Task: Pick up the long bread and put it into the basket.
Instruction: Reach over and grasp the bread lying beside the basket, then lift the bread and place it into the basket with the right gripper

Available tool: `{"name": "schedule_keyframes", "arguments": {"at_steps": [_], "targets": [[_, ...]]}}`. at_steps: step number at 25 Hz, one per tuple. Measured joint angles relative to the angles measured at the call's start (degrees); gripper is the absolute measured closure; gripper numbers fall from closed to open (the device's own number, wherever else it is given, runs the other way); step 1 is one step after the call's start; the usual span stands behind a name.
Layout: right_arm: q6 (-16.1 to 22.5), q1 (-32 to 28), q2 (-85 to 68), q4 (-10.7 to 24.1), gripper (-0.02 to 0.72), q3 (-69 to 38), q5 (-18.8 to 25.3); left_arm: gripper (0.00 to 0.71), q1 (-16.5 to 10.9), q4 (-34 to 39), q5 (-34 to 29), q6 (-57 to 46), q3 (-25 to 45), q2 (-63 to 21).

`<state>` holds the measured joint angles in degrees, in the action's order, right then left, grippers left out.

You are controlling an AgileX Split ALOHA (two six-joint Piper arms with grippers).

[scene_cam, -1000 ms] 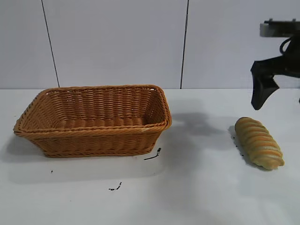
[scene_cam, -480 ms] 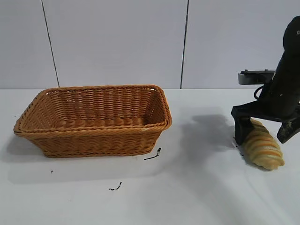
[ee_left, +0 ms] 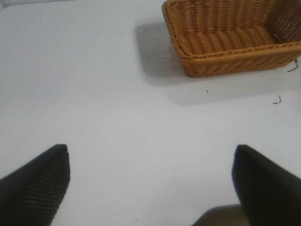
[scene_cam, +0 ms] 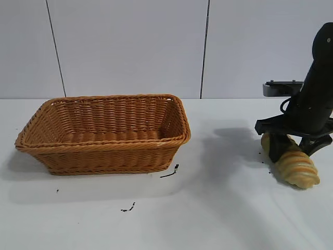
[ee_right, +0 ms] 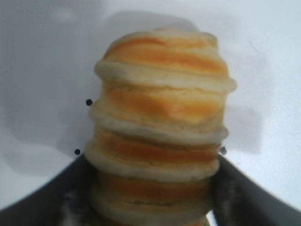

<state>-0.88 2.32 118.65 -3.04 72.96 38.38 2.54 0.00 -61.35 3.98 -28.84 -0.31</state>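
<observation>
We see the long bread [scene_cam: 292,163] lying on the white bench [scene_cam: 218,208] at the right side of the scene, well apart from the basket [scene_cam: 104,133]. Its tan crust carries golden-orange ridges running across it, and its near end points toward the near right. The right hand [scene_cam: 290,147] has its two dark fingers straddling the far part of the loaf, one on each flank. In the right wrist view the long bread [ee_right: 160,136] fills the gap between the fingers [ee_right: 56,197], and both fingers press against its sides, so we judge the hand closed on the loaf. The bread still rests on the bench.

The basket sits at the left half of the bench, an orange-brown wicker rectangle with flaring sides and a braided rim. A few small dark specks [scene_cam: 170,172] lie on the bench just near its right corner.

The left hand [ee_left: 150,183] shows only in its own wrist view, hovering over bare bench with its fingers spread wide and nothing between them; the basket [ee_left: 230,40] lies farther off in that view.
</observation>
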Motion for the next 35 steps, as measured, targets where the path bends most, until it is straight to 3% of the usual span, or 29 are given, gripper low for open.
{"name": "schedule_keyframes", "arguments": {"at_steps": [2,3,13,17,21,27,35], "targets": [[0.0,0.0,-0.4,0.1,0.554,2.8,3.7,0.014,0.0,0.0,0.0,0.0,0.0,0.0],[-0.2,0.0,-1.5,0.3,0.558,6.1,8.0,0.014,0.0,0.0,0.0,0.0,0.0,0.0],[-0.6,0.0,-6.1,0.3,0.561,25.1,24.6,0.014,0.0,0.0,0.0,0.0,0.0,0.0],[-1.7,0.0,-6.1,0.3,0.567,29.4,26.5,0.014,0.0,0.0,0.0,0.0,0.0,0.0],[-5.4,2.4,-4.9,0.3,0.568,34.7,28.5,0.014,0.0,0.0,0.0,0.0,0.0,0.0],[-8.9,12.5,3.0,0.9,0.568,47.7,31.0,0.014,0.0,0.0,0.0,0.0,0.0,0.0],[-15.7,27.2,13.0,2.5,0.568,61.6,30.6,0.014,0.0,0.0,0.0,0.0,0.0,0.0]]}}
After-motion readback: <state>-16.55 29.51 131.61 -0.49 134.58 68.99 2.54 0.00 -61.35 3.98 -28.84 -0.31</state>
